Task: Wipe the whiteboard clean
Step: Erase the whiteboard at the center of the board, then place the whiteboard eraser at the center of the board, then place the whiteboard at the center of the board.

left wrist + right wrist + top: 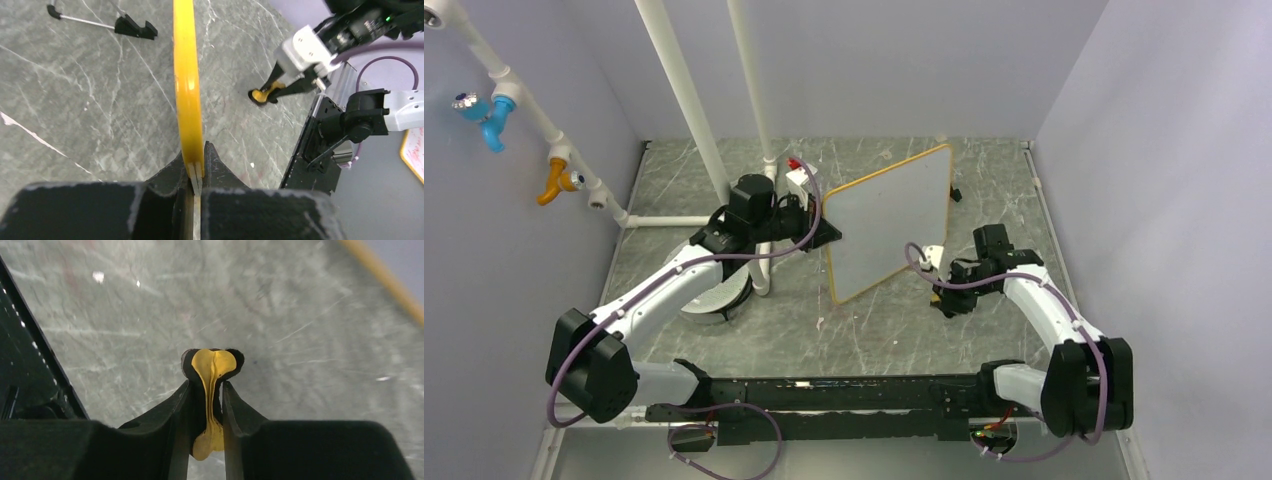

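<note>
The left pincer clamps the edge of the orange-framed rectangular white whiteboard, which stands tilted over the grey marbled worktop. Beside it, the right pincer pinches a squashed yellow-and-black soft pad.

whiteboard tilted up, left end effector at its left edge, right end effector nearby

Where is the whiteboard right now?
Top view, table centre: the whiteboard is clamped by its left edge in the left end effector, with the right end effector, pinching a yellow pad, just off its lower right corner.
</note>
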Controlling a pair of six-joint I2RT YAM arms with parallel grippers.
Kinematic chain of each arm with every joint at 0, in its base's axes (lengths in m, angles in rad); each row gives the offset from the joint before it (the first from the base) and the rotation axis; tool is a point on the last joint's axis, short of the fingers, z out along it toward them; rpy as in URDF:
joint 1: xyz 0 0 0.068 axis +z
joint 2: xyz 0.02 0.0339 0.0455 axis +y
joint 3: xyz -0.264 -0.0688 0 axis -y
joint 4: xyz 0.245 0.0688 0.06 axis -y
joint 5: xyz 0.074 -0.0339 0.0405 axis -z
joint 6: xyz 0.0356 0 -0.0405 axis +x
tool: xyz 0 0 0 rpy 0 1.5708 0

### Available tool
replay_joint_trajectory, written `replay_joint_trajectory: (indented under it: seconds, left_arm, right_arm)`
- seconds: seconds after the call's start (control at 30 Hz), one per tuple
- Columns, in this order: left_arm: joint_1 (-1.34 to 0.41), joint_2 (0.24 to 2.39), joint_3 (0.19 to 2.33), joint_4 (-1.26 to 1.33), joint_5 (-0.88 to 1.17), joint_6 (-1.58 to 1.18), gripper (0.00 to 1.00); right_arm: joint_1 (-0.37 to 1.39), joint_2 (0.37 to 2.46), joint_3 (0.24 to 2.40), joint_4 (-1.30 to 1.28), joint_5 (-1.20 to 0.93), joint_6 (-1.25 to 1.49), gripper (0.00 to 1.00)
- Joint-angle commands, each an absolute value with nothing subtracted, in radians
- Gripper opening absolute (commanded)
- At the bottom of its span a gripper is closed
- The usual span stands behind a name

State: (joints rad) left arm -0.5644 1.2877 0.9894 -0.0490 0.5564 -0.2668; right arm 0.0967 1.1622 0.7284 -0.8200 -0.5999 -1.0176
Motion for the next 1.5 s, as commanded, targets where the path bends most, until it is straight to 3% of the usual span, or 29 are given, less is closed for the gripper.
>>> replay_joint_trajectory:
  seconds: [0.0, 0.17, 0.3, 0.47, 0.8, 0.93, 1.17, 1.47]
  left_arm:
    - [-0.567, 1.257, 1.112, 0.163, 0.573, -0.222, 0.00]
    - [-0.567, 1.269, 1.142, 0.229, 0.555, -0.248, 0.00]
    - [-0.563, 1.301, 1.183, 0.261, 0.534, -0.250, 0.00]
    - [-0.548, 1.385, 1.257, 0.319, 0.527, -0.256, 0.00]
    - [-0.513, 1.570, 1.410, 0.411, 0.496, -0.263, 0.00]
    - [-0.509, 1.625, 1.423, 0.473, 0.503, -0.284, 0.00]
    - [-0.509, 1.694, 1.406, 0.576, 0.454, -0.314, 0.00]
    - [-0.515, 1.784, 1.424, 0.661, 0.427, -0.356, 0.00]
  right_arm:
    - [0.095, 1.199, 0.679, -0.805, -0.522, -1.128, 0.31]
    - [0.096, 1.233, 0.698, -0.821, -0.550, -1.123, 0.61]
    - [0.094, 1.228, 0.747, -0.860, -0.578, -1.107, 0.74]
    - [0.094, 1.204, 0.800, -0.922, -0.647, -1.104, 0.99]
    - [0.084, 1.206, 0.806, -0.923, -0.702, -1.069, 1.00]
    - [0.011, 1.195, 0.833, -0.897, -0.742, -1.017, 0.99]
    - [-0.268, 1.214, 0.892, -0.849, -0.824, -0.943, 1.00]
    - [-0.310, 1.227, 0.887, -0.852, -0.842, -0.948, 1.00]
